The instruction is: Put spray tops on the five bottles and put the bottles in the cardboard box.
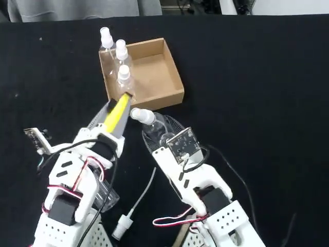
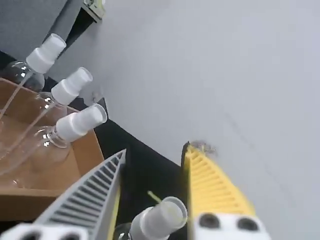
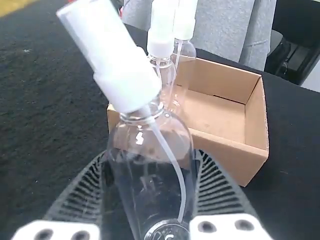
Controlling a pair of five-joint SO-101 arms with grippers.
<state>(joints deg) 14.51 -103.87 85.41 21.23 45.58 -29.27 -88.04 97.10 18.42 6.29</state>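
Note:
The cardboard box [image 1: 172, 77] sits at the table's back middle. Three clear bottles with white spray tops [image 1: 122, 51] stand along its left side, also seen in the left wrist view [image 2: 75, 125]. My right gripper [image 1: 160, 135] is shut on a fourth clear bottle [image 3: 150, 180], tilted toward the box, with a white spray top [image 3: 117, 70] on its neck. My left gripper [image 1: 122, 100] is open near the box's front left corner. Its grey and yellow fingers [image 2: 215, 195] stand apart, and the held bottle's spray top [image 2: 160, 217] shows low in the gap between them.
A loose spray top [image 1: 123, 224] with its long tube lies on the black table between the two arm bases. A clear bottle [image 1: 106, 194] lies partly hidden beside the left arm. A grey cloth hangs behind the table's far edge.

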